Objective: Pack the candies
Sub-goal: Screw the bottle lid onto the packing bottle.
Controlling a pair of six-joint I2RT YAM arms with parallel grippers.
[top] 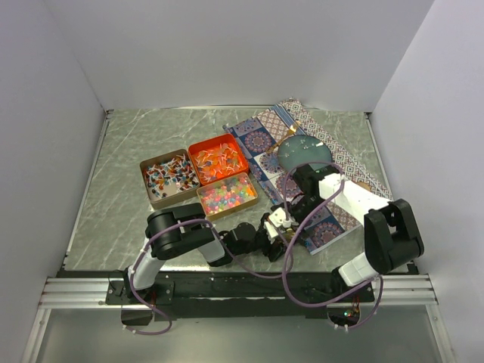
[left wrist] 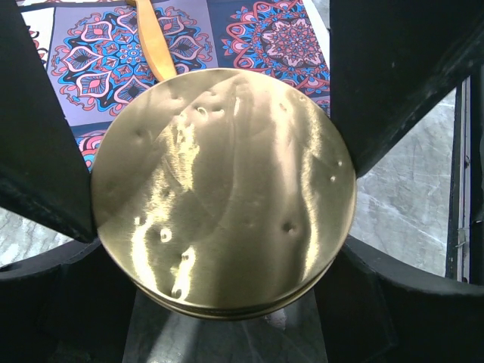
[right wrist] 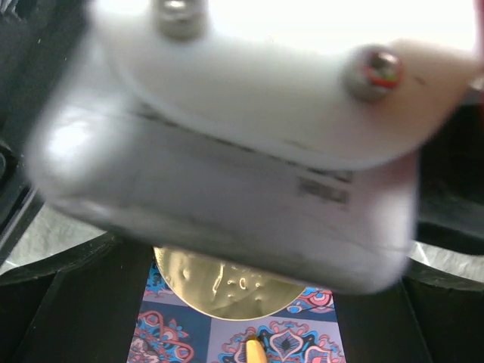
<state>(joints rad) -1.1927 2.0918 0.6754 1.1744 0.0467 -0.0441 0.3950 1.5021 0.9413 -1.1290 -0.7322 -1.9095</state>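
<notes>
Candies (top: pixel 200 178) fill three tins (top: pixel 143 172) (multicoloured, tiny); left fingers (left wrist: pixel 45 151) clamp gold lid (left wrist: pixel 227 189), right fingers (right wrist: pixel 68 318) too.

Top view: even, diffuse lighting with soft shadows; the candies (top: pixel 227 193) resolve as coloured specks. Left wrist: streaked glare on the round gold lid (left wrist: pixel 223 189). Right wrist: near white housing (right wrist: pixel 227 151) blurred, overexposed.

The top view looks down from above and behind the arms (top: pixel 181 234), taking in the whole worktop (top: pixel 128 151) and the patterned paper (top: pixel 261 140). The left wrist view looks between the fingers of the left hand (left wrist: pixel 223 204), so close that a round gold lid (left wrist: pixel 227 151) nearly fills it. The right wrist view faces down, mostly blocked by a blurred white housing (right wrist: pixel 227 151); below it shows the same lid and paper
</notes>
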